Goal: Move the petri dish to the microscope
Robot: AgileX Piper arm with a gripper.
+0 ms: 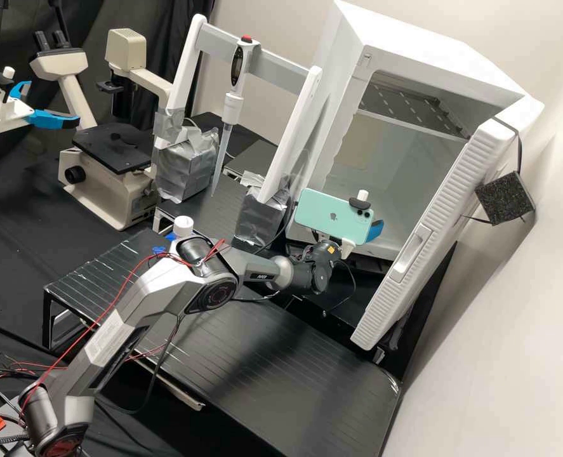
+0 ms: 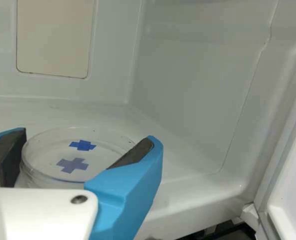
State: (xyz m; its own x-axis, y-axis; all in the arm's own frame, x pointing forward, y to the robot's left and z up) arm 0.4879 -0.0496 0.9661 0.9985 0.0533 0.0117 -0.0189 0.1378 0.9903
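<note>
Pickup seems underway: clear round petri dish (image 2: 95, 156) framed by the blue-and-white jaws (image 2: 87, 134) in the white boxy incubator (image 1: 427, 63), whether gripped can't be told, so hold should be secured before it's lifted toward the beige microscope (image 1: 111, 195).

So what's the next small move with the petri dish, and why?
I'd gently tighten the end effector on the petri dish before any lift. The dish lies within its grasp, inside the white cabinet, but I can't tell whether it is firmly held; a slight squeeze should probably settle that.
</note>
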